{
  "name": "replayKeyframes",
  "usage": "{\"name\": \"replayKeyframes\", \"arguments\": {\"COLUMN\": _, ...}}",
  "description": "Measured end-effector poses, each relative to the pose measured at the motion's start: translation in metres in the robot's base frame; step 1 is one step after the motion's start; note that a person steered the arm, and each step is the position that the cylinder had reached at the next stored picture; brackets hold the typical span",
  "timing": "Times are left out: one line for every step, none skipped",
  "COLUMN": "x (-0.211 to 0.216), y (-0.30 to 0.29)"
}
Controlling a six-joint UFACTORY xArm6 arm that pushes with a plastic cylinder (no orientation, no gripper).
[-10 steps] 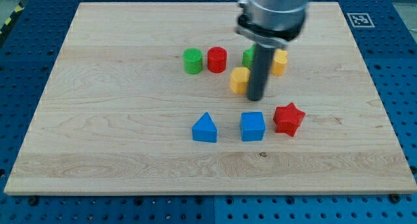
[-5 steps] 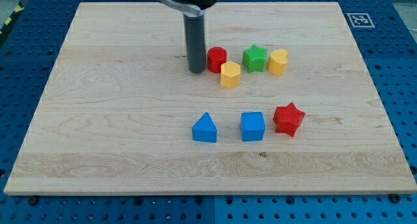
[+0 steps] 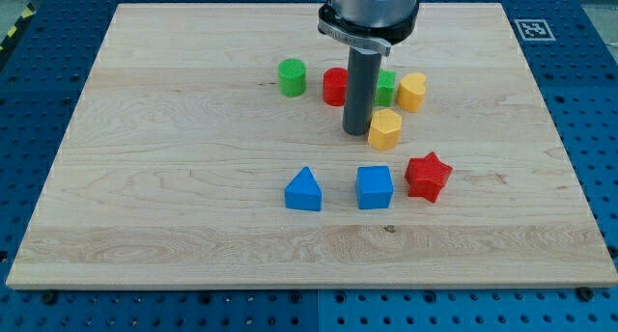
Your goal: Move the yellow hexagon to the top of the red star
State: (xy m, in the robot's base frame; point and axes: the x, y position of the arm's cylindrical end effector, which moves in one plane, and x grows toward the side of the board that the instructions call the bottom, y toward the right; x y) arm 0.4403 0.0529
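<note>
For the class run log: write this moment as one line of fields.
tip: touching yellow hexagon's left side | red star: below-right of hexagon, apart | goal: not met | next: likely push hexagon right

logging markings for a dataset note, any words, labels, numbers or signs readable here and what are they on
No readable words, brand names or numbers anywhere.
One sign only: a black-and-white square fiducial marker on the blue table surface, at the view's top right corner; it carries a pattern, no text.
The coloured blocks and my tip bear no markings.
</note>
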Motion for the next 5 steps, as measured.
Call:
{"name": "replayKeyframes", "arguments": {"x": 0.000, "y": 0.014}}
{"name": "replayKeyframes", "arguments": {"x": 0.002, "y": 0.030}}
{"name": "replayKeyframes", "arguments": {"x": 0.000, "y": 0.028}}
{"name": "replayKeyframes", "arguments": {"x": -0.009, "y": -0.001}}
{"name": "replayKeyframes", "arguments": {"x": -0.009, "y": -0.066}}
